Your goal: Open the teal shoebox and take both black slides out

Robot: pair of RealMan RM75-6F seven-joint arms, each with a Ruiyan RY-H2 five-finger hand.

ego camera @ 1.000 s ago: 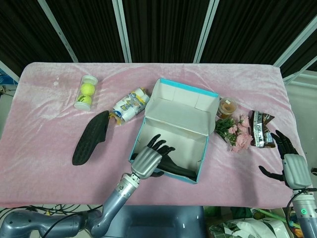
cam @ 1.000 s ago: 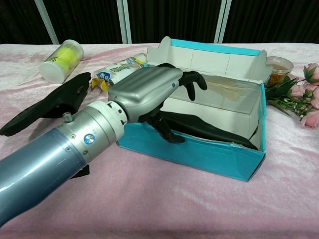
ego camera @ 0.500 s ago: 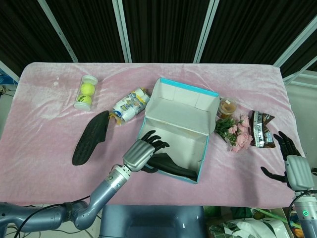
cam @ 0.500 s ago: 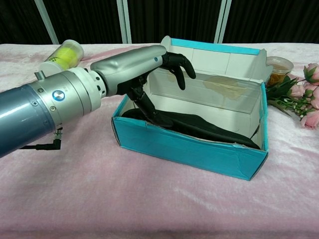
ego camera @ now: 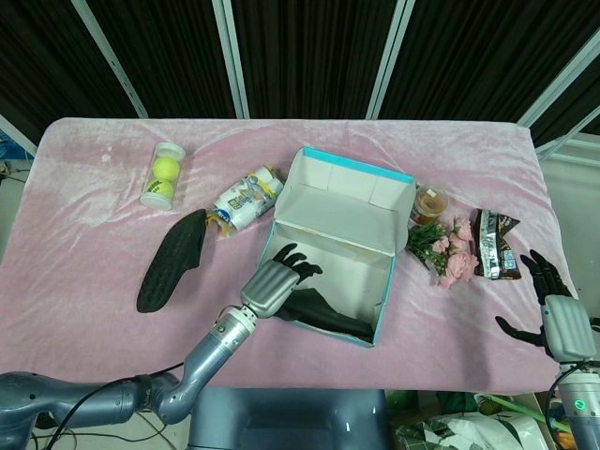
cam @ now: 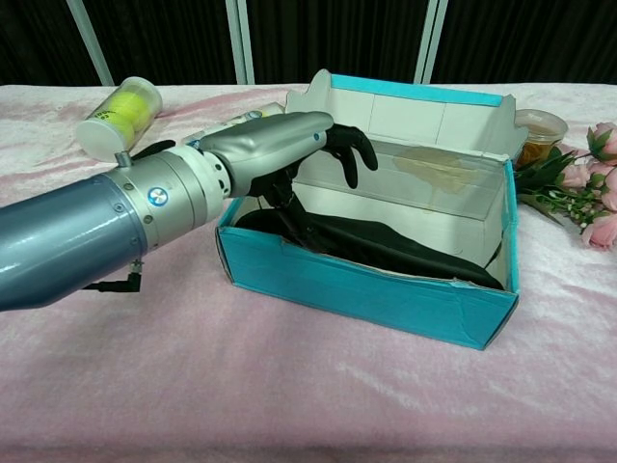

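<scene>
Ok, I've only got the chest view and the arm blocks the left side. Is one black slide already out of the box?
Observer: Yes. One black slide lies on the pink cloth, left of the teal shoebox and apart from it.
Operator: Where's the right robot hand?
Observer: The right robot hand is at the table's right edge, fingers spread, holding nothing.
Operator: And the left one, from above?
Observer: The left robot hand reaches into the box's left end, over the second slide. I can't tell if it grips.
</scene>
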